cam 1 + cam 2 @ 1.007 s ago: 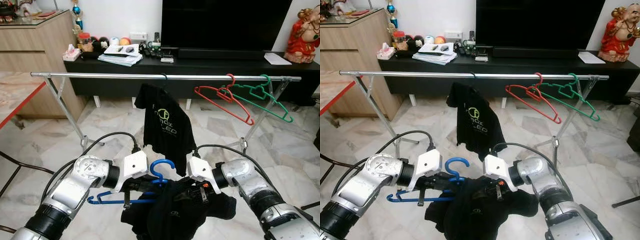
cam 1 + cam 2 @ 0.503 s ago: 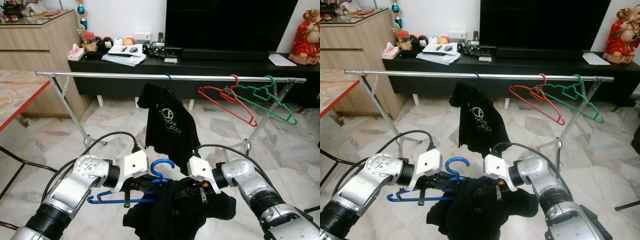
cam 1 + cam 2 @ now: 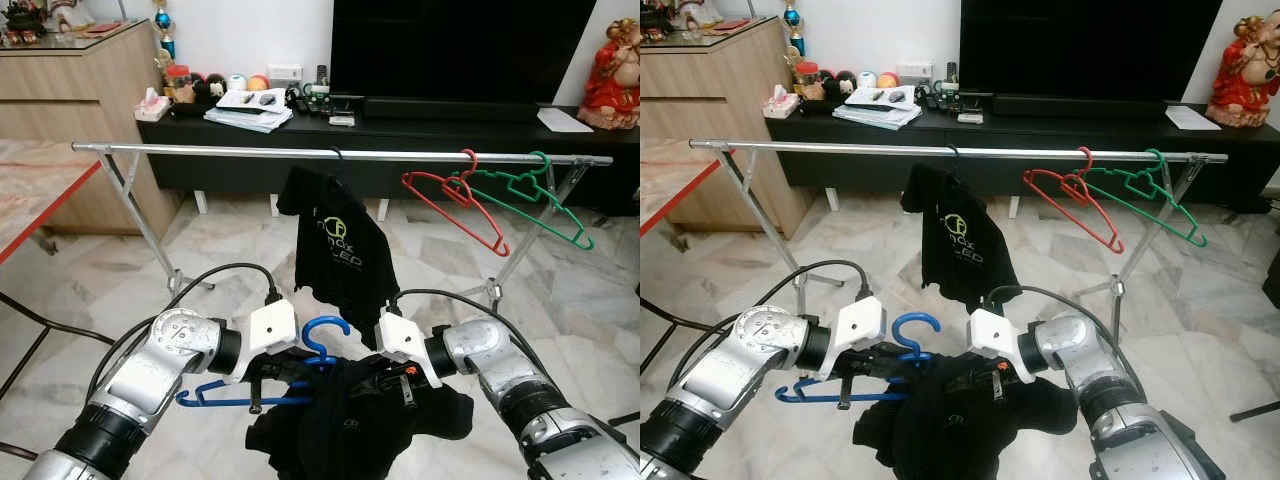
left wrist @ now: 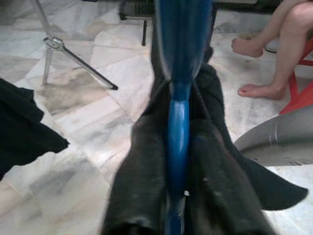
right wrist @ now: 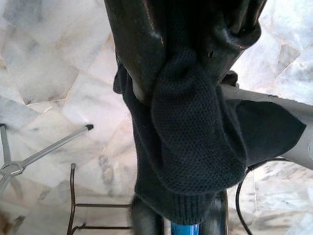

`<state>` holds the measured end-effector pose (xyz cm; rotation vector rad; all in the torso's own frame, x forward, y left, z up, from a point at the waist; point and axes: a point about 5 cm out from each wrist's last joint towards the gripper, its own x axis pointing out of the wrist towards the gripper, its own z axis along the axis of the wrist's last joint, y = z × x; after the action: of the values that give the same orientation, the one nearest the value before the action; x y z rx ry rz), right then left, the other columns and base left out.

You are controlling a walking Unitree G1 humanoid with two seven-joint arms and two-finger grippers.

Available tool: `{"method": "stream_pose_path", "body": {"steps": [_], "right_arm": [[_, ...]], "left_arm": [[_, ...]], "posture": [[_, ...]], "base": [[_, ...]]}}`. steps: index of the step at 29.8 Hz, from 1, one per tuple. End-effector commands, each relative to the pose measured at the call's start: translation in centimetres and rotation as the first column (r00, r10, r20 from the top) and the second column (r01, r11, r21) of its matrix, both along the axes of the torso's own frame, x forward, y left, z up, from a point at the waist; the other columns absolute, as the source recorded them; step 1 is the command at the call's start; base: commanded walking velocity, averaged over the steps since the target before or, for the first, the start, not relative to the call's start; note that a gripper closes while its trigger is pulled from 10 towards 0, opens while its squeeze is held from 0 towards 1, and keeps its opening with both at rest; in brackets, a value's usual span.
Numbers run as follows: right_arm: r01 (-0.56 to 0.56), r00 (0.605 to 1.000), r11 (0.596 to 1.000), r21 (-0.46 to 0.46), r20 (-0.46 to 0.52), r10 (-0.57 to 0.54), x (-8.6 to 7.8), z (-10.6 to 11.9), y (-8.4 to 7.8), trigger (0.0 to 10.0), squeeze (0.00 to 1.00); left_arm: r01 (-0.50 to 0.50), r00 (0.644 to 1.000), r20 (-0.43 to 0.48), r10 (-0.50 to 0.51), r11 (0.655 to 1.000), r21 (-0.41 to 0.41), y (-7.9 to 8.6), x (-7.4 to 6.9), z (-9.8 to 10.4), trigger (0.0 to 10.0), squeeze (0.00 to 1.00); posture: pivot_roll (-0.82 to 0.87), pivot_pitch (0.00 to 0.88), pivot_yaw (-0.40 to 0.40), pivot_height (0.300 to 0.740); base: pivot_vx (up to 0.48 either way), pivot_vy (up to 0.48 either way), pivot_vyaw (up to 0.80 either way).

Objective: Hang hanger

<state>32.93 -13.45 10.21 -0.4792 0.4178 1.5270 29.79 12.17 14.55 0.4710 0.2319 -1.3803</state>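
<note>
Blue hanger [image 3: 300, 372] sits low in front of us, well short of the silver rail [image 3: 200, 149], with a black garment [image 3: 350, 425] draped over it above the marble floor [image 3: 100, 270]. On the rail we see a black printed shirt [image 3: 335, 250] hanging mid-span, then a red hanger [image 3: 455, 200] and a green hanger [image 3: 525, 195] near the rail's right end. Our left tool [image 3: 268, 372] is clamped on the blue hanger's bar beside its hook; our right tool [image 3: 385, 378] is clamped on the cloth-covered hanger. A person's bare feet [image 4: 254, 68] rest on the floor.
</note>
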Motion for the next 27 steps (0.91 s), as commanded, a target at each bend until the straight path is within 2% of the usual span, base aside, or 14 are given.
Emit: {"method": "stream_pose_path", "body": {"steps": [1, 8, 11, 14, 15, 17, 18, 21, 23, 26, 27], "right_arm": [[-0.017, 1.0, 0.999, -0.043, -0.017, 0.016, -0.3, -0.5, -0.4, 0.0, 0.0], [-0.012, 1.0, 0.997, -0.075, -0.017, 0.01, -0.4, -0.7, -1.0, 0.0, 0.0], [-0.017, 1.0, 0.991, -0.133, -0.013, 0.016, -0.6, -1.2, -1.5, 0.0, 0.0], [-0.01, 1.0, 0.989, -0.15, -0.008, 0.009, -0.6, -1.3, -1.8, 0.0, 0.0], [0.016, 1.0, 0.987, -0.161, 0.005, -0.016, -0.5, -1.3, -2.2, 0.0, 0.0], [0.039, 0.999, 0.985, -0.167, 0.015, -0.037, -0.4, -1.3, -2.5, 0.0, 0.0], [0.039, 0.999, 0.985, -0.167, 0.015, -0.037, -0.4, -1.3, -2.5, 0.0, 0.0], [0.077, 0.997, 0.98, -0.181, 0.026, -0.073, -0.3, -1.3, -3.2, 0.0, 0.0], [0.085, 0.996, 0.98, -0.18, 0.028, -0.081, -0.3, -1.3, -3.3, 0.0, 0.0], [0.146, 0.988, 0.976, -0.16, 0.073, -0.136, 0.2, -0.7, -3.9, 0.0, 0.0], [0.167, 0.984, 0.975, -0.149, 0.092, -0.155, 0.5, -0.3, -4.0, 0.0, 0.0]], "left_arm": [[-0.041, 0.996, 0.076, 0.041, 0.999, -0.002, 0.7, 0.9, 1.6, 10.0, 1.0], [-0.047, 0.998, 0.049, 0.045, 0.998, 0.032, 1.6, 0.5, 1.1, 10.0, 1.0], [-0.042, 0.999, 0.01, 0.042, 0.997, 0.058, 2.6, -0.1, 0.9, 10.0, 1.0], [-0.052, 0.999, 0.006, 0.052, 0.996, 0.075, 3.1, -0.3, 0.7, 10.0, 1.0], [-0.118, 0.993, 0.025, 0.116, 0.99, 0.078, 4.1, -0.1, 0.6, 10.0, 1.0], [-0.18, 0.983, 0.039, 0.177, 0.982, 0.064, 4.8, 0.1, 0.5, 10.0, 1.0], [-0.18, 0.983, 0.039, 0.177, 0.982, 0.064, 4.8, 0.1, 0.5, 10.0, 1.0], [-0.271, 0.962, 0.028, 0.271, 0.962, 0.038, 6.0, -0.3, -0.2, 10.0, 1.0], [-0.282, 0.959, 0.021, 0.282, 0.958, 0.043, 6.3, -0.6, -0.5, 10.0, 1.0], [-0.393, 0.919, 0.017, 0.393, 0.919, 0.007, 7.4, -1.0, -1.5, 10.0, 1.0], [-0.475, 0.879, 0.028, 0.476, 0.879, -0.027, 8.0, -0.6, -2.1, 10.0, 1.0]], "posture": [[0.07, 0.0, -0.033, 0.74], [0.07, 0.0, -0.037, 0.74], [0.07, 0.0, -0.037, 0.74], [0.07, 0.0, -0.04, 0.74], [0.07, 0.0, -0.04, 0.74], [0.07, 0.0, -0.039, 0.74], [0.07, 0.0, -0.039, 0.74], [0.07, 0.0, -0.041, 0.74], [0.07, 0.0, -0.042, 0.74], [0.08, 0.0, -0.041, 0.74], [0.08, 0.0, -0.041, 0.74]], "base": [[0.0, 0.0, 0.0], [0.0, 0.0, 0.0], [0.0, 0.0, 0.0], [0.0, 0.0, 0.0], [0.0, 0.0, 0.0], [0.0, 0.0, 0.0], [0.0, 0.0, 0.0], [0.0, 0.0, 0.0], [0.0, 0.0, 0.0], [0.0, 0.0, 0.0], [0.0, 0.0, 0.0]]}}
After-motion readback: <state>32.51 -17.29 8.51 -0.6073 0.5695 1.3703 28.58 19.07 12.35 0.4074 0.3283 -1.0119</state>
